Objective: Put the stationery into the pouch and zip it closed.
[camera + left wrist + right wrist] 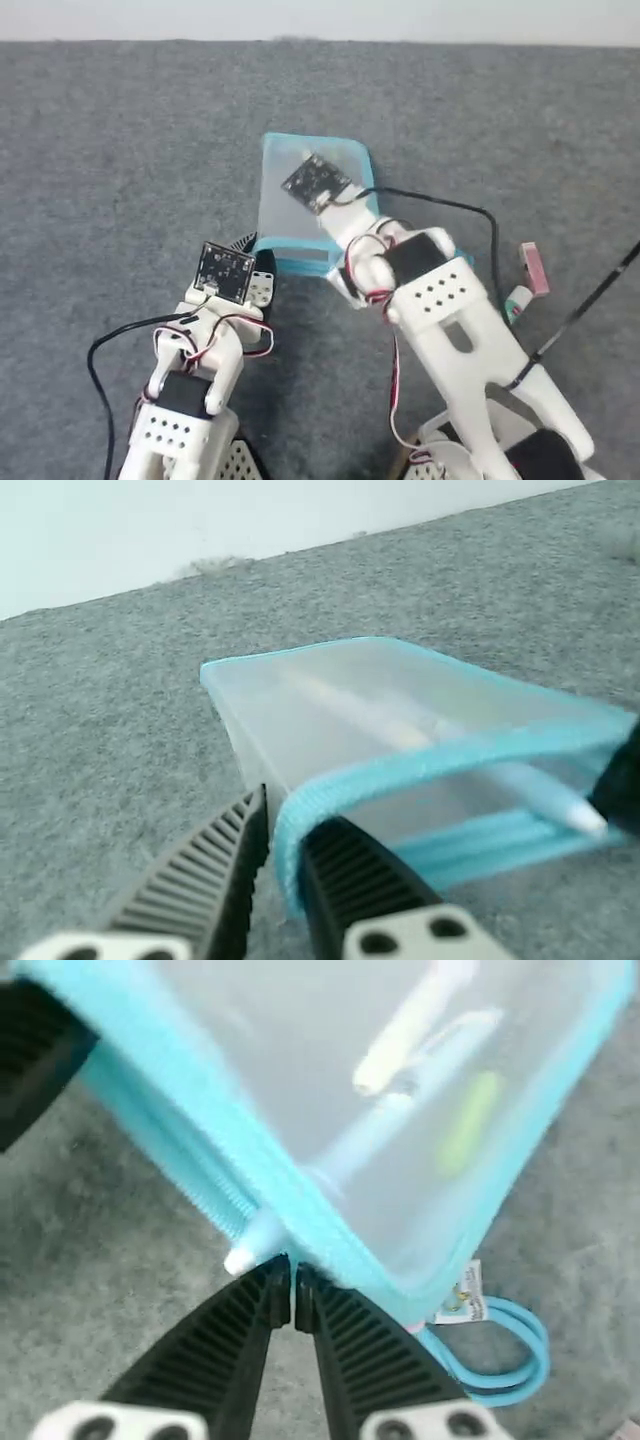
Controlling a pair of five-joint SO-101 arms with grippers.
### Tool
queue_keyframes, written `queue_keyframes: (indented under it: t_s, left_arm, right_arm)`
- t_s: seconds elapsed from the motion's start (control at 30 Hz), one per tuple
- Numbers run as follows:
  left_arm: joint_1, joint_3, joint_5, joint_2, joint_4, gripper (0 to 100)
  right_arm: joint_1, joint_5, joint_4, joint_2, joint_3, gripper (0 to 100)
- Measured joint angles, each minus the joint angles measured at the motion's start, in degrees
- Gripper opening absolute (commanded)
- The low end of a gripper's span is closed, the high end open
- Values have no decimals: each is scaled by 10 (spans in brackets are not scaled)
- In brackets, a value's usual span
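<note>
A translucent pouch [300, 205] with cyan trim lies mid-table. Through its wall I see a white pen [400, 1110], a cream stick [405, 1030] and a yellow-green piece [468, 1120]. The pen's white tip [245, 1256] pokes out of the zip opening [575, 815]. My left gripper [290, 865] is shut on the cyan trim [400, 770] at the pouch's near-left corner [257, 243]. My right gripper [292, 1285] is shut on the zip edge beside the pen tip [338, 262]. A pink eraser [534, 268] and a white-green item [518, 299] lie right of the pouch.
Grey carpet [120, 150] covers the table up to a white wall at the back. A blue loop [505, 1360] and a small label [462, 1300] hang at the pouch's corner. The left gripper's dark finger [30, 1060] shows beyond the pouch. Black cables [590, 295] run along the right side.
</note>
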Motion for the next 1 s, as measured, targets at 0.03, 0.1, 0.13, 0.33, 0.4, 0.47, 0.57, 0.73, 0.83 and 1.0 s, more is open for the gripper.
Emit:
queue_keyframes:
  t_s: [0.03, 0.1, 0.13, 0.33, 0.4, 0.47, 0.57, 0.73, 0.83, 1.0]
  left_arm:
    - [0, 0, 0, 0, 0, 11]
    - [3, 0, 0, 0, 0, 11]
    - [3, 0, 0, 0, 0, 11]
    - [1, 0, 0, 0, 0, 11]
    - [1, 0, 0, 0, 0, 11]
    - [1, 0, 0, 0, 0, 11]
    - [1, 0, 0, 0, 0, 11]
    - [1, 0, 0, 0, 0, 11]
    - [1, 0, 0, 0, 0, 11]
    - [1, 0, 0, 1, 0, 11]
  right_arm:
    - [5, 0, 2, 0, -2, 8]
    - [19, 0, 20, 0, -5, 8]
    - [25, 0, 31, 0, -5, 8]
    - [20, 9, 97, -11, -5, 8]
    - [-5, 9, 109, -35, -5, 8]
    - [-45, 9, 114, -55, -5, 8]
    - [-95, 9, 112, -69, -5, 8]
    - [-96, 4, 60, -69, -5, 7]
    - [-69, 4, 17, -47, -5, 7]
    - [-17, 4, -49, 36, -6, 7]
